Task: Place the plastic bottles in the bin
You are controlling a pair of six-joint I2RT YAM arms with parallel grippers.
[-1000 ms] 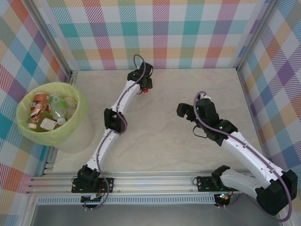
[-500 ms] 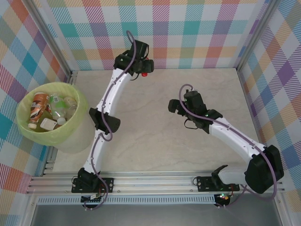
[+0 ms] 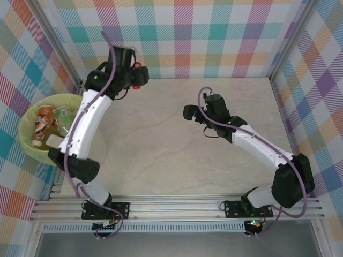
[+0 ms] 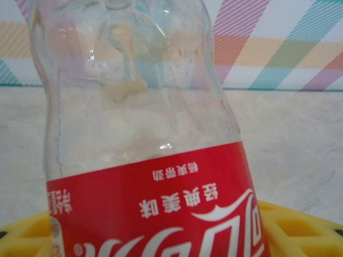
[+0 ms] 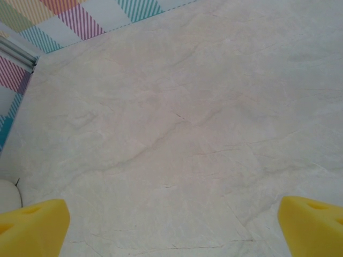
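One clear plastic bottle (image 4: pixel 144 134), pinched in the left pincer (image 3: pixel 133 76). Big and close in the left wrist view, with a red label (image 4: pixel 155 214) around it and white letters upside down. Soft yellow pads (image 4: pixel 300 227) pressed on both sides of the label.

Seen from the top, held up high at the far left of the bench (image 3: pixel 177 155), just by the checked wall (image 3: pixel 214 37). Red cap (image 3: pixel 141 74) pointing to the front. Off to the right of the bin (image 3: pixel 25 145) and farther back, so apart from it.

Bin round and pale yellow-green, standing at the left edge of the bench. More bottles (image 3: pixel 59 128) lying inside it: one with an orange-brown label (image 3: pixel 44 120), one with a white label (image 3: pixel 55 141), and some clear ones near the far side. Hard to count them all. Left arm (image 3: pixel 88 115) stretched up past the right side of the bin, hiding part of its rim.

Right pincer (image 5: pixel 171 230) spread wide, with nothing in it. Its two yellow pads sit at the bottom corners of the right wrist view, well apart, with bare pale bench between them. From the top, hanging over the middle of the bench, well apart from the bin and from the held bottle.
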